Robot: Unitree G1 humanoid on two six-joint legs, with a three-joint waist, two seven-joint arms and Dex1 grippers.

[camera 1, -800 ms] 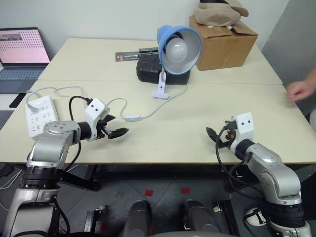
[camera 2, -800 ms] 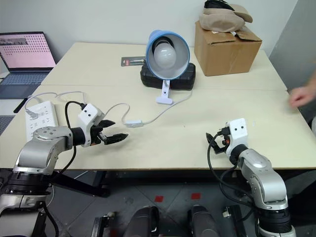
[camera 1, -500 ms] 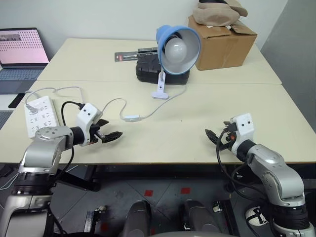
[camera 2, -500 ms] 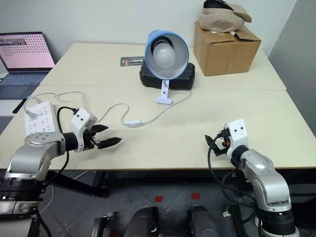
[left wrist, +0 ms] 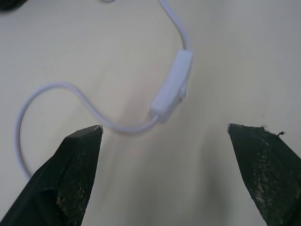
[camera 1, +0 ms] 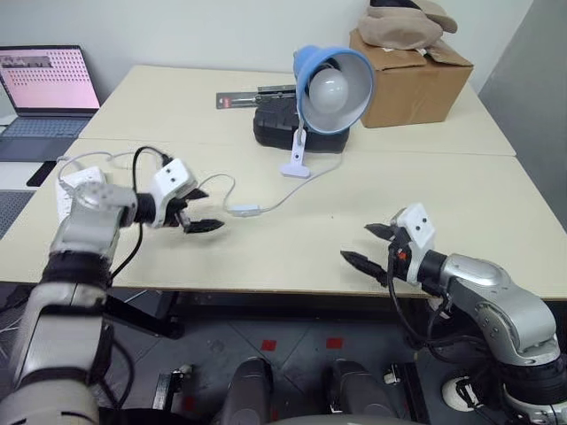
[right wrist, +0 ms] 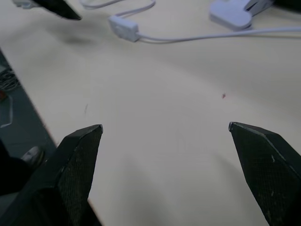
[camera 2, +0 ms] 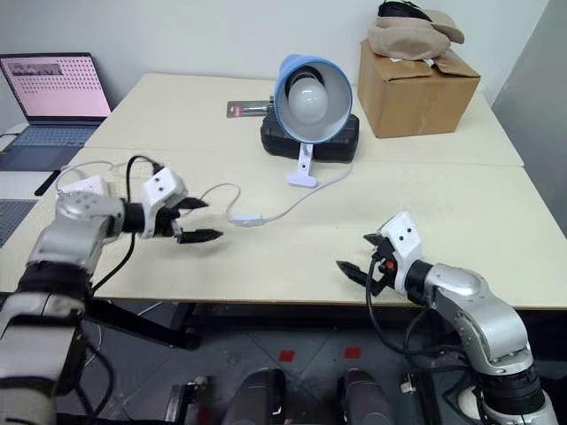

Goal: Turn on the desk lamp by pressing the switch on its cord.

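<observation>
Two released end effectors flank the switch [camera 1: 244,211], its long axis along the cord [camera 1: 282,197], nearest the left end effector [camera 1: 200,211].

Blue shade on the desk lamp [camera 1: 330,78], white bulb inside – white cord [camera 1: 283,195] and switch [left wrist: 172,87], beige table [camera 1: 425,204], brown cardboard box [camera 1: 416,75], black gripper fingers [left wrist: 77,165].

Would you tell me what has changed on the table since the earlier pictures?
The person's hand at the right edge is gone. The left gripper first drew back from the switch, then returned close beside it, open. The right gripper stays open over bare table. The desk lamp remains unlit.
</observation>
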